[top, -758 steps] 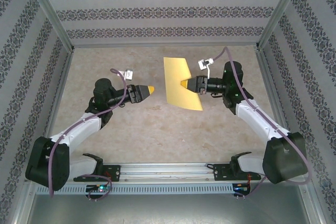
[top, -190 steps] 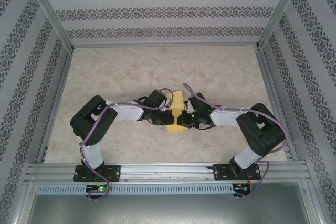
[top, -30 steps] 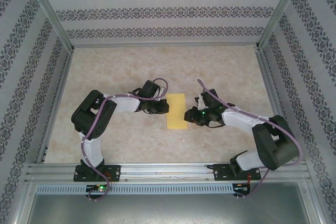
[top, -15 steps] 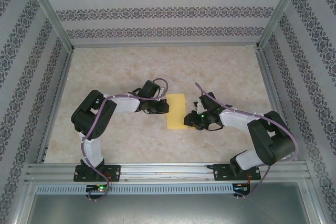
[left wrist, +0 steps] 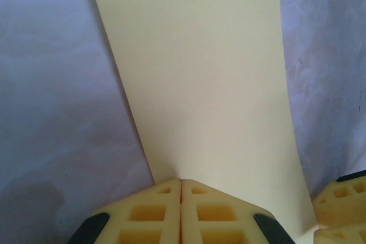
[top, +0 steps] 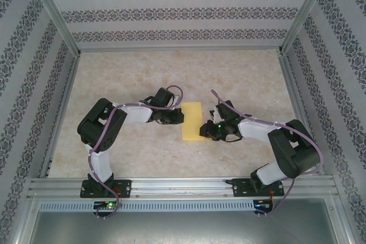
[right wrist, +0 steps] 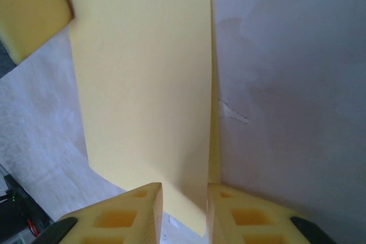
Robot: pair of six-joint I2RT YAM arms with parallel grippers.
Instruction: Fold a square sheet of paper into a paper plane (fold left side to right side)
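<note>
Since the paper point(top: 191, 121) is thin and lies loose on the smooth table point(top: 143, 78), sliding is the main risk. It sits flat as a narrow folded strip between the two arms. The left gripper point(top: 180, 116) is at its left long edge and the right gripper point(top: 205, 130) at its near right corner.

Left fingers point(left wrist: 160, 210) are pressed together with no gap, tips right at the paper's edge. I can't tell if they pin the edge or only touch it. Right fingers point(right wrist: 137, 212) stand apart, holding nothing, with the paper's corner in the gap between them.

In the right wrist view a sliver of the under layer shows past the top layer's right edge, so the layers are already slightly off.

Likely failures:
- The right gripper catches only the top layer, or both, and the wrong flap comes up.
- If the left tips don't really pin the paper, any pull from the right drags the whole strip and the crease goes crooked.
- Tips scraping the table could crumple or tear the corner.
- The grippers are near each other, so a bump is possible.
</note>
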